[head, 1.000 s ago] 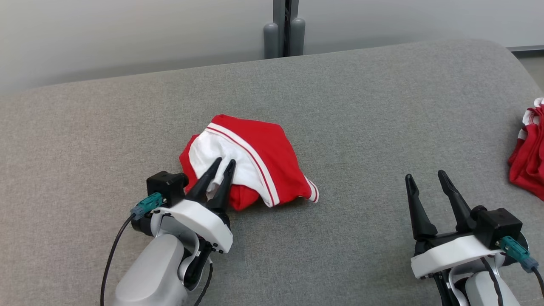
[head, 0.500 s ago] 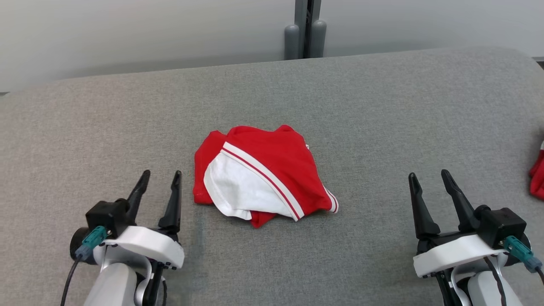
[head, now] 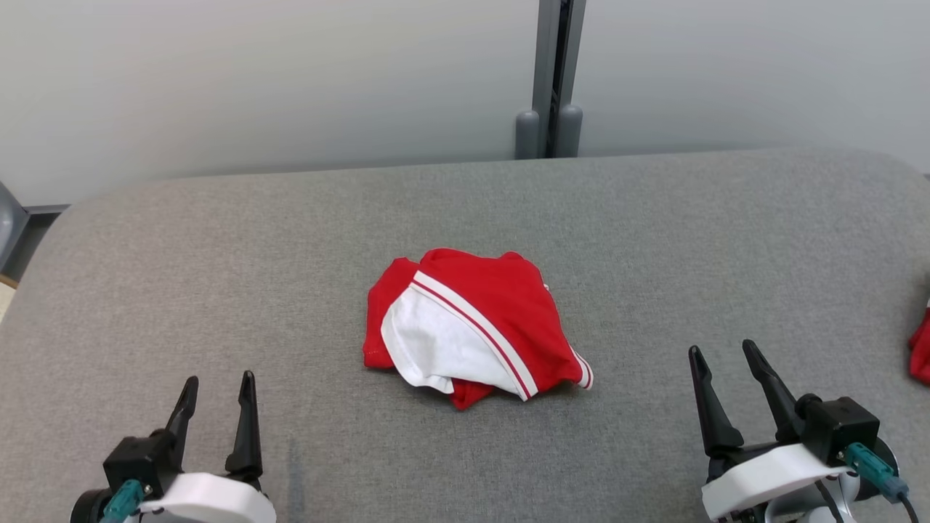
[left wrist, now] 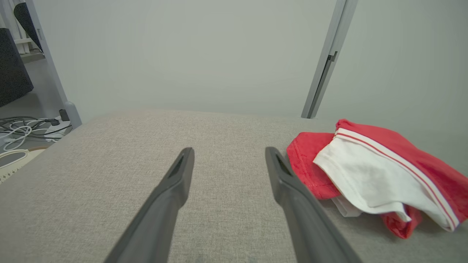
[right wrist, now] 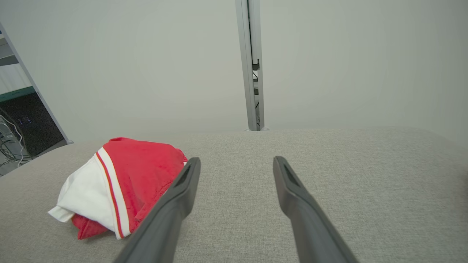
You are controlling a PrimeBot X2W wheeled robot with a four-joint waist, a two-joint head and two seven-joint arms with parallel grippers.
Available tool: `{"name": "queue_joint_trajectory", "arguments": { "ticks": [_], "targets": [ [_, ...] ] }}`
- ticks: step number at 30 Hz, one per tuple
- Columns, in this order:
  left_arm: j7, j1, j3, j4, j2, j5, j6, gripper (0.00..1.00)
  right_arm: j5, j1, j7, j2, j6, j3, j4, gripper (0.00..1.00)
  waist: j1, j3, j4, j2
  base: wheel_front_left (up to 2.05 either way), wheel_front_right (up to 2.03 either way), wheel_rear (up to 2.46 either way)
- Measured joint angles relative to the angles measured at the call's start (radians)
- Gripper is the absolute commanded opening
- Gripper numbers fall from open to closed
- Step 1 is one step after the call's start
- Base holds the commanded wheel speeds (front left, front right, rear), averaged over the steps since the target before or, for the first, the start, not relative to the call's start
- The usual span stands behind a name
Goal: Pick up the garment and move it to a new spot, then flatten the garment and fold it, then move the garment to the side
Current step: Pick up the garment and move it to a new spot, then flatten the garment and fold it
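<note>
A red and white garment [head: 472, 327] lies crumpled in a small heap at the middle of the grey cushioned surface [head: 654, 240]. It also lies to the right in the left wrist view [left wrist: 376, 175] and to the left in the right wrist view [right wrist: 117, 182]. My left gripper [head: 218, 383] is open at the lower left, well clear of the garment, nothing between its fingers. At the lower right my right gripper [head: 723, 352] is open and empty, also apart from the garment.
Another red cloth [head: 920, 349] pokes in at the right edge of the surface. A grey post [head: 550, 80] stands behind the far edge against a pale wall. Cables [left wrist: 25, 128] lie on the floor beyond the surface's left end.
My left gripper has opened, let go of the garment and drawn back to the lower left. The garment has settled on the surface. The head camera has tilted, shifting the whole picture.
</note>
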Motion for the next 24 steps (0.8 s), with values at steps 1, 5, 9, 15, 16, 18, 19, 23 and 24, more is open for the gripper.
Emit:
{"name": "queue_joint_trajectory", "arguments": {
  "ticks": [1,5,9,15,16,18,19,23,24],
  "targets": [
    [0.000,0.011,0.000,-0.006,-0.001,0.006,0.001,1.00,-0.002,0.007,0.000,0.000,0.000,-0.001,0.000,1.00,0.0000,-0.008,0.004,0.0000,0.00,0.00,0.00],
    [0.000,0.035,-0.009,-0.025,-0.002,0.010,0.011,1.00,0.002,0.020,0.000,0.001,0.000,-0.004,-0.002,1.00,0.0000,-0.026,0.015,0.0000,0.00,0.00,0.00],
    [0.000,0.060,-0.037,-0.042,-0.004,0.001,0.027,1.00,0.013,0.035,0.000,-0.001,0.000,-0.013,-0.004,1.00,0.0000,-0.042,0.025,0.0000,0.00,0.00,0.00],
    [0.000,0.082,-0.050,-0.056,-0.003,0.001,0.050,1.00,0.013,0.057,0.000,0.000,0.000,-0.006,-0.001,1.00,0.0000,-0.061,0.032,0.0000,0.00,0.00,0.00],
    [0.000,0.084,-0.051,-0.058,-0.003,0.001,0.053,1.00,0.013,0.060,0.000,0.000,0.000,-0.003,-0.001,1.00,0.0000,-0.063,0.032,0.0000,0.00,0.00,0.00],
    [0.000,0.091,-0.053,-0.060,-0.004,-0.001,0.054,1.00,0.018,0.064,0.000,0.000,0.000,-0.002,0.000,1.00,0.0000,-0.067,0.034,0.0000,0.00,0.00,0.00],
    [0.000,0.094,-0.054,-0.060,-0.004,-0.003,0.058,1.00,0.019,0.065,0.000,0.000,0.000,0.000,0.001,1.00,0.0000,-0.067,0.035,0.0000,0.00,0.00,0.00],
    [0.000,0.095,-0.059,-0.064,-0.003,-0.008,0.058,1.00,0.019,0.066,0.000,0.000,0.000,0.005,0.000,1.00,-0.0001,-0.064,0.039,0.0000,0.00,0.00,0.00],
    [0.000,0.095,-0.063,-0.065,-0.003,-0.009,0.058,1.00,0.018,0.065,0.000,0.000,0.000,0.007,0.000,1.00,0.0000,-0.062,0.041,0.0000,0.00,0.00,0.00]
  ]
}}
